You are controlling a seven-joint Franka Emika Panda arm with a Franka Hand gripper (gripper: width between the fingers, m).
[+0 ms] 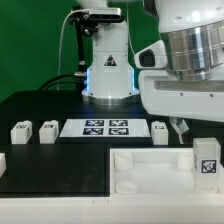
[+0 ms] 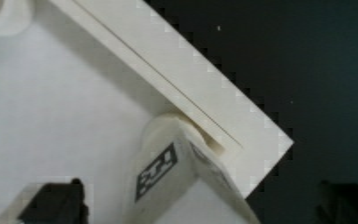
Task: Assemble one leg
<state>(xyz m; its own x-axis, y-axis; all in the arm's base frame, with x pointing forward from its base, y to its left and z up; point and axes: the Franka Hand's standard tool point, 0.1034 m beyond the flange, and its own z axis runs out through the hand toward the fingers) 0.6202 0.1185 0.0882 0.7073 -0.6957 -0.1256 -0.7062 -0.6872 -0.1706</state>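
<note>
Leg (image 1: 207, 160) stands upright at the right corner of the white panel (image 1: 140, 172), looks seated, tightness unclear; claw (image 1: 181, 126) spread, holding nothing, hovers just beyond it; four spare legs (image 1: 20, 131) loose on the surface, likely not near done

A black matte table (image 1: 30, 105) fills the lower part of the exterior view and carries the whole scene. Its top takes a faint, soft sheen, with no hard shadows. Behind it stands a plain green backdrop, without windows or fittings in sight. The marker board (image 1: 105, 127) lies flat near the table's middle. In the wrist view the same dark top shows a few tiny light specks.
</note>
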